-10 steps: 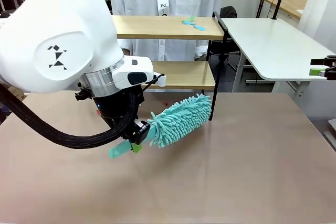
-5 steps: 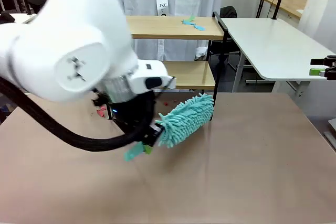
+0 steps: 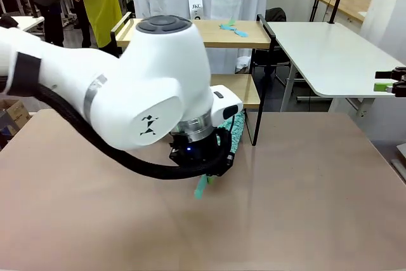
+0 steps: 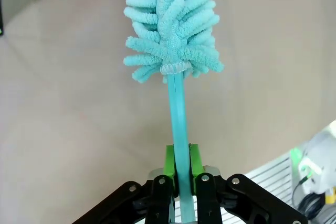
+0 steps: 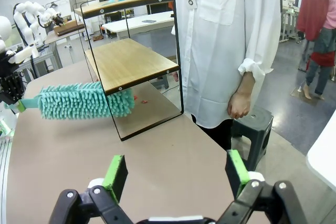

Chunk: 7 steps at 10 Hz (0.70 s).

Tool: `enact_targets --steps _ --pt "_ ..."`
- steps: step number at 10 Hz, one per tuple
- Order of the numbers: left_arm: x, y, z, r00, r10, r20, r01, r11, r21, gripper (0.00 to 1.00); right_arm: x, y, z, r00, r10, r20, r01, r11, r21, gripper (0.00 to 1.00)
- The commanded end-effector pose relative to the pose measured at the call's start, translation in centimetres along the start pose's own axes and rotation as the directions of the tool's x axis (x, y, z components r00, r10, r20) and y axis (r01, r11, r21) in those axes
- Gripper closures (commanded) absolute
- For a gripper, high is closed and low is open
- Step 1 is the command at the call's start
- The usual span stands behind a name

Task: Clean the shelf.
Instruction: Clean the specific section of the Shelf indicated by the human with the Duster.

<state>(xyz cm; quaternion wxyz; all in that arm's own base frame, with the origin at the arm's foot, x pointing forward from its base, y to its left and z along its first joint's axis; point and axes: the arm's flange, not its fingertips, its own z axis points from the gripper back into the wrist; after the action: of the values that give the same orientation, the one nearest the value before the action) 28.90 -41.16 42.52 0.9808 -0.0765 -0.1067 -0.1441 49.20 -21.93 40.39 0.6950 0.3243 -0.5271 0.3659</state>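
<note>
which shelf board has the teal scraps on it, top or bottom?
The top board: the teal scraps lie near its right end. The lower board looks bare where it shows.

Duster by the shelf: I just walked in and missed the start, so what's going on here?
The left tool is shut on the handle of the duster, holding its fluffy head by the near edge of the shelf, around the lower board. The right tool hangs open and empty off to the side. A person in white stands behind the shelf. Some teal scraps lie on the top board.
</note>
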Motion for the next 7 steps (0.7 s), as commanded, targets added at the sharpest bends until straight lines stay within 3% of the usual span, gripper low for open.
enact_targets --steps 1,5,7 --pt "2.1 -2.6 -1.5 0.996 0.070 0.048 -0.071 0.997 0.012 0.87 0.3 0.1 0.0 1.000 0.007 -0.002 -0.007 1.000 0.002 0.00" --pt "5.4 -5.2 -5.8 0.974 0.178 0.142 -0.194 0.975 0.106 0.87 0.3 0.1 0.0 1.000 0.007 -0.002 -0.007 1.000 0.002 0.00" --pt "6.9 -6.5 -7.5 0.969 0.182 0.166 -0.194 0.979 0.059 0.87 0.3 0.1 0.0 1.000 0.007 -0.002 -0.007 1.000 0.002 0.00"
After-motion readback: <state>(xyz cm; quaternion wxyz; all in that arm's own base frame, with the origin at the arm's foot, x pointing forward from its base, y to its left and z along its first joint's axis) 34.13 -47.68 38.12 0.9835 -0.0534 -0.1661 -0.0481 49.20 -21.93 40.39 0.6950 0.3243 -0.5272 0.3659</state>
